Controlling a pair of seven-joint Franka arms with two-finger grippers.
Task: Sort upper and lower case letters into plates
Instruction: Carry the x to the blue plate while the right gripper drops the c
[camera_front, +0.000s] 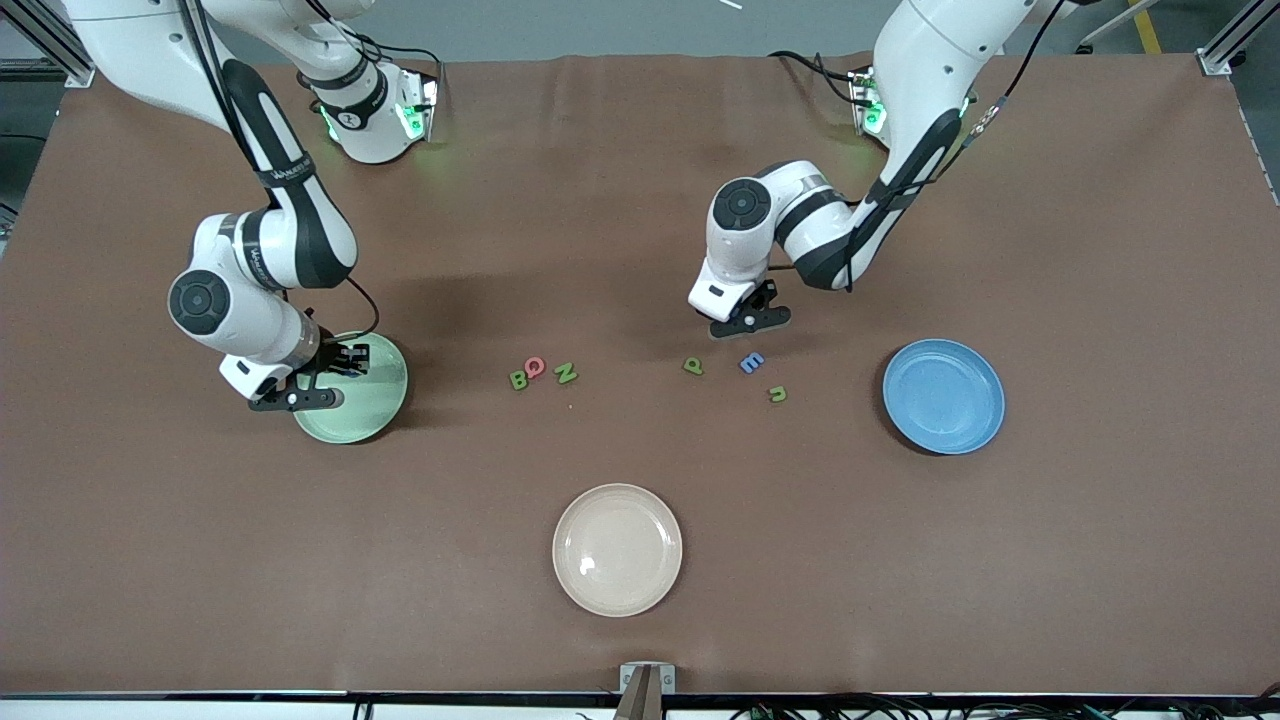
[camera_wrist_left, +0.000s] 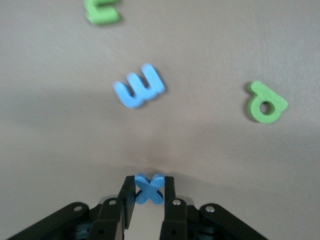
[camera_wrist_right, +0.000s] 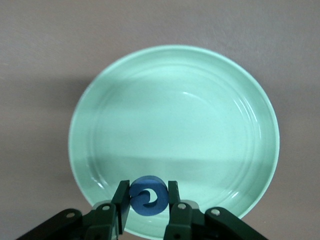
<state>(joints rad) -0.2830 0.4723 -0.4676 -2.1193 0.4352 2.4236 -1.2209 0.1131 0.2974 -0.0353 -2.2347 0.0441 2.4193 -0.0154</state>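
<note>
On the bench (camera_front: 640, 200), three letters (camera_front: 541, 373) lie close together near the middle. Three more letters (camera_front: 750, 363) lie spread out toward the left arm's end. One plate (camera_front: 385, 405) sits at the right arm's end, and another plate (camera_front: 943, 396) sits at the left arm's end. A third plate (camera_front: 617, 549) lies between them, nearer the front camera than the letters. The right claw (camera_wrist_right: 146, 202) is over the first plate.

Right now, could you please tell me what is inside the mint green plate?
The mint green plate holds nothing on its visible surface. The right pincer hangs over its rim, shut on a dark blue letter. The rim strip under the pincer is hidden.
</note>
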